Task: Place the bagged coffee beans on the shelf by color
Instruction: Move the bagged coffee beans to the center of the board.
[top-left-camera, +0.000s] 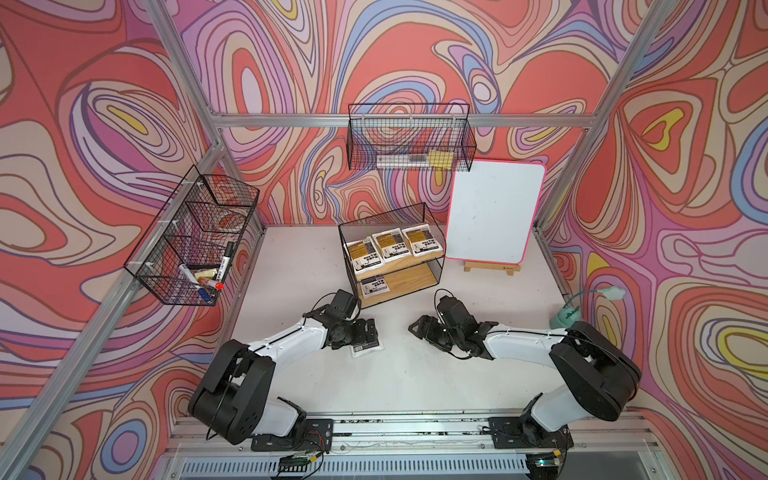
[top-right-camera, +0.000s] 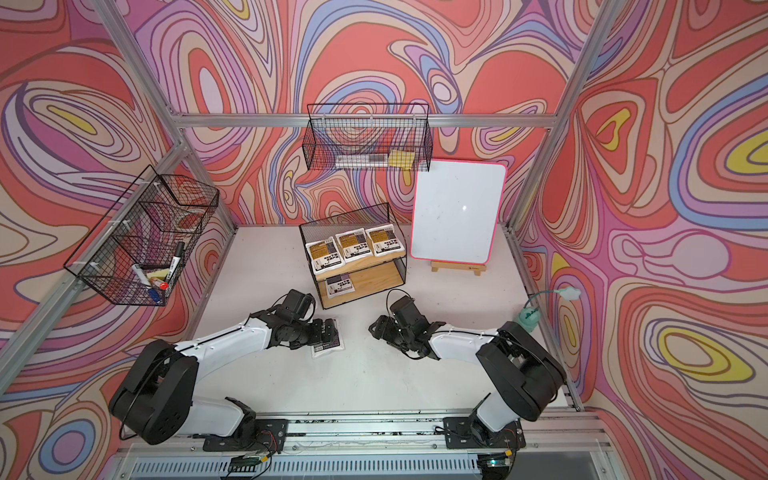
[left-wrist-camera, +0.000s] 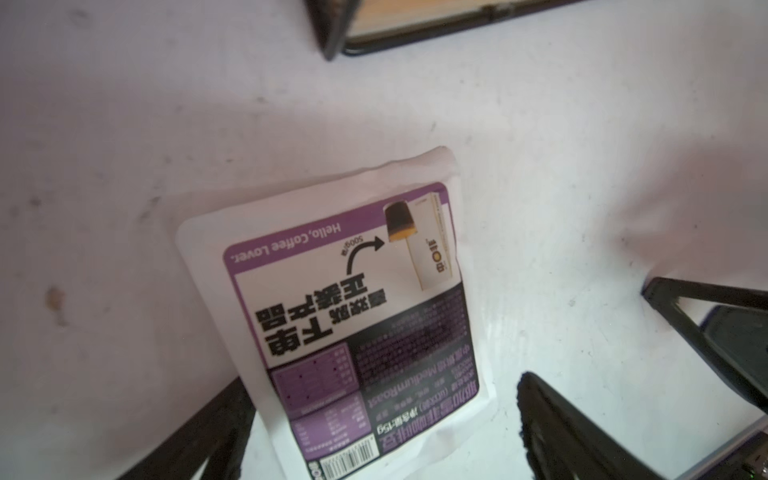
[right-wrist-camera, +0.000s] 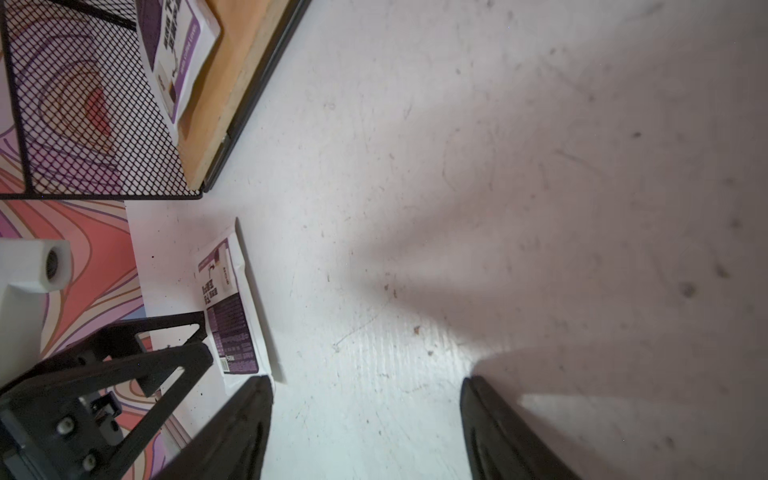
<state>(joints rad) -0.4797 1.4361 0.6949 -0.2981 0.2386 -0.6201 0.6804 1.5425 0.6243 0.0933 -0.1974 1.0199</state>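
One pouch is not yet shelved: the loose purple pouch (left-wrist-camera: 353, 324) lies flat and label-up on the white surface (top-left-camera: 415, 374), near a front corner of the shelf (top-left-camera: 409, 279). The left claw (top-left-camera: 362, 331) hangs directly over it. In the left wrist view its two fingers stand apart on either side of the pouch's barcode end, with a sliver of surface showing at one edge, so nothing is clamped.

On the shelf, the three yellow-orange pouches (top-left-camera: 390, 245) sit side by side on the upper board. The shelved purple pouch (top-left-camera: 373, 287) lies alone at one end of the lower board, and bare wood runs beside it. The right claw (right-wrist-camera: 368, 382) hovers low over bare surface, well apart from the pouch, with its fingers spread and empty.

My reading is that the step in hand is the grasp of the last bag. The next move calls for closing on the thin pouch, which may need a slight drop first so the fingers catch its edges. After that comes a lift and a low, flat slide under the upper board into the free space beside its purple match.
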